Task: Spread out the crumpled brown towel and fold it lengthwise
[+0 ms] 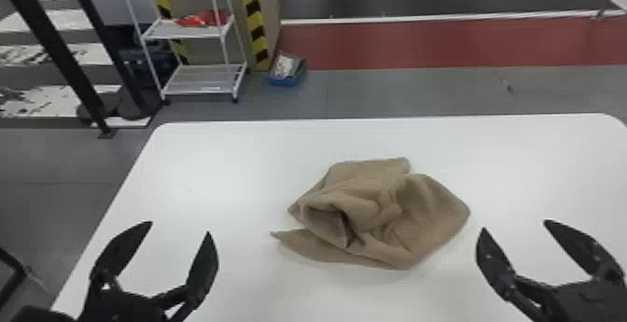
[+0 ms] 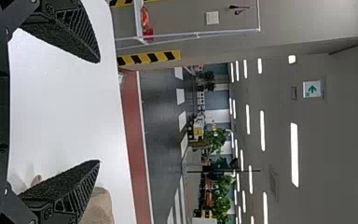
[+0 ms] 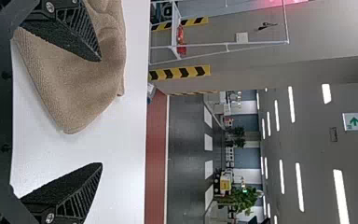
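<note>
Currently, you have both claws spread wide. In the head view, your left gripper point(image 1: 180, 228) is at the near left part of the white table point(image 1: 210, 157), its two black fingers well parted and nothing between them. Your right gripper point(image 1: 515, 225) is at the near right part, set just as wide, also holding nothing.

In the left wrist view, note the broad gap between the fingertips of the left gripper point(image 2: 99, 111), with the table visible through it. In the right wrist view, the right gripper point(image 3: 101, 112) shows a similar gap; one of its fingers covers part of the towel in your line of sight. In the head view, you see bare tabletop between each claw and the cloth.

Locate the brown towel point(image 1: 396, 204) on the table, between the two grippers and nearer the right one. It lies in a crumpled heap. Observe the bunched ridges across its middle and, on the side facing your left claw, a loose fold forming a hollow with a dark crease. Below that fold, a thin pointed corner sticks out toward the left. The right side is smoother and ends in a blunt bend; along the far side, a flap doubles over.
</note>
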You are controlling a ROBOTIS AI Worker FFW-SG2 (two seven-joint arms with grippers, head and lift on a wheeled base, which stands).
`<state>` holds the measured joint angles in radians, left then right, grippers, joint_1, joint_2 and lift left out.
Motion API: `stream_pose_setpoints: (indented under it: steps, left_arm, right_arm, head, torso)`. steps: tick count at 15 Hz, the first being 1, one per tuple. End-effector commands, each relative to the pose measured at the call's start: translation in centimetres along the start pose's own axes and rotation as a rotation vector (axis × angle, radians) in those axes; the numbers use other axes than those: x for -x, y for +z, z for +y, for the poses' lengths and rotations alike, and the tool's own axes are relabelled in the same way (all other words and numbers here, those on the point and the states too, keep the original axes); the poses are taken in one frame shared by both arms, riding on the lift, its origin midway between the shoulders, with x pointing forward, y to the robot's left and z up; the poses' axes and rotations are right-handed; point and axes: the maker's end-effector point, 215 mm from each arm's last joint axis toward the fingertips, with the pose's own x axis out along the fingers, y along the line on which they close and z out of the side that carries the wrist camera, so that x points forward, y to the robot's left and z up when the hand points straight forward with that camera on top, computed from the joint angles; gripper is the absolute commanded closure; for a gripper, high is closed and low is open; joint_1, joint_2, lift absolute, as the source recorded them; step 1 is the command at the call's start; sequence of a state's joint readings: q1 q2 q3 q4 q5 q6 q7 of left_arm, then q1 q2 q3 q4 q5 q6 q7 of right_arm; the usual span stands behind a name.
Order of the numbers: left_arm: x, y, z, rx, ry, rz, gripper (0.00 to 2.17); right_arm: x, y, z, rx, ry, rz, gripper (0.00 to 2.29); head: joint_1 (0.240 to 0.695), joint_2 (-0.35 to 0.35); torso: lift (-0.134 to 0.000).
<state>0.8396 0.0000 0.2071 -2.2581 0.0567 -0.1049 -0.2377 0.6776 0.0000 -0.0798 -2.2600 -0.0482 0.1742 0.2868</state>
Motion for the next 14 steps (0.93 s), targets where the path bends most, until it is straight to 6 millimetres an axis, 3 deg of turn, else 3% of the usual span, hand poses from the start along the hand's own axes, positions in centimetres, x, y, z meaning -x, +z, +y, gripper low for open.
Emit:
stream_pose_setpoints:
  steps: [1, 14]
  left_arm:
    - [0.00, 0.01, 0.01, 0.002, 0.002, 0.000, 0.12]
    - [0.06, -0.22, 0.01, 0.003, 0.002, 0.004, 0.12]
  right_arm:
    - [-0.03, 0.03, 0.00, -0.001, 0.000, -0.001, 0.09]
    - [0.00, -0.12, 0.07, -0.001, 0.001, 0.001, 0.09]
  head:
    - [0.695, 0.110]
    - [0.695, 0.112]
  torso:
    - [-0.124]
    - [-0.124]
